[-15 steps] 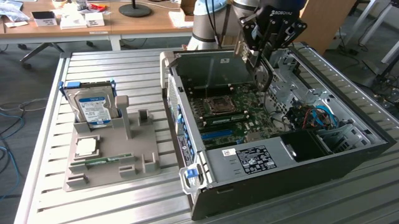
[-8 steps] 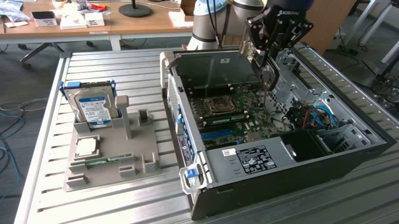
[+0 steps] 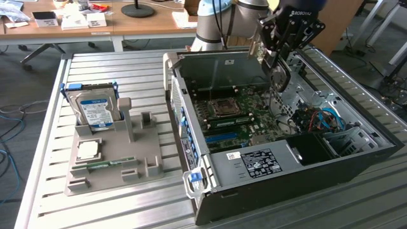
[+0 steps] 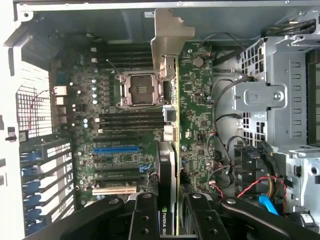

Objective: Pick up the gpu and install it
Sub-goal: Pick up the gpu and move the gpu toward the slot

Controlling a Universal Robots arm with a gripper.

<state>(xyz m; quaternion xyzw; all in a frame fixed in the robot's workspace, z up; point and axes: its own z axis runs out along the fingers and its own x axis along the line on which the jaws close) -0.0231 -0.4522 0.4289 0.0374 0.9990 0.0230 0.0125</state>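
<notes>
- Exterior view: slatted metal table [image 3: 114, 71] with an open PC case [image 3: 330, 176] lying on its side, guts facing up.
- Motherboard [image 3: 248, 114] sits in the case with the CPU socket bare.
- Gray parts stand [image 3: 121, 167] is off to the exterior view's left, with a blue-label hard drive [image 3: 95, 112] standing in it.
- The gpu [image 3: 279, 78] hangs edge-down over the board. In the wrist view it's edge-on, silver bracket towards the case wall.
- Gripper [image 3: 279, 59] is clamped on the gpu's cooler end, one finger on each face.
</notes>
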